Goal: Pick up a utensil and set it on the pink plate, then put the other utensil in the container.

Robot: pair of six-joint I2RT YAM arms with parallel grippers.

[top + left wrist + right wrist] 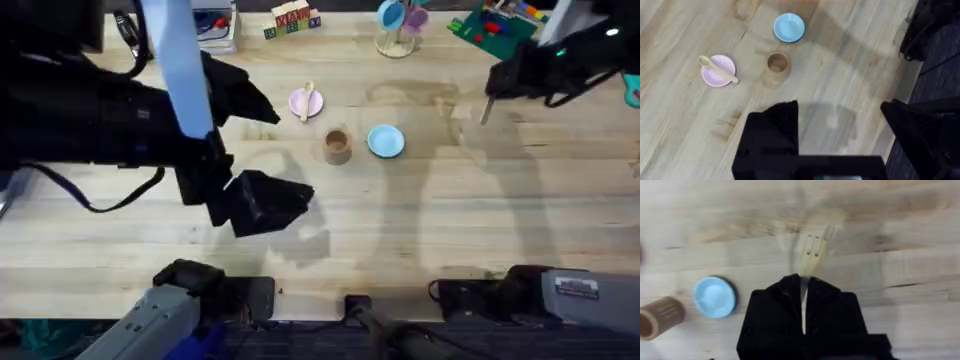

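**Spoon on pink plate, fork aloft**

While the left hand [840, 135] hangs open above the worktop [420, 220], the spoon [307, 100] lies across the pink plate [298, 103], the container [337, 146] beside; the right hand [804, 297] grips the fork [811, 255].

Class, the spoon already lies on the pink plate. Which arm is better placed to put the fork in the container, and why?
The right arm. Its claw is shut on the fork, held above the table. The left claw is open and holds nothing, though it hangs nearer the container.
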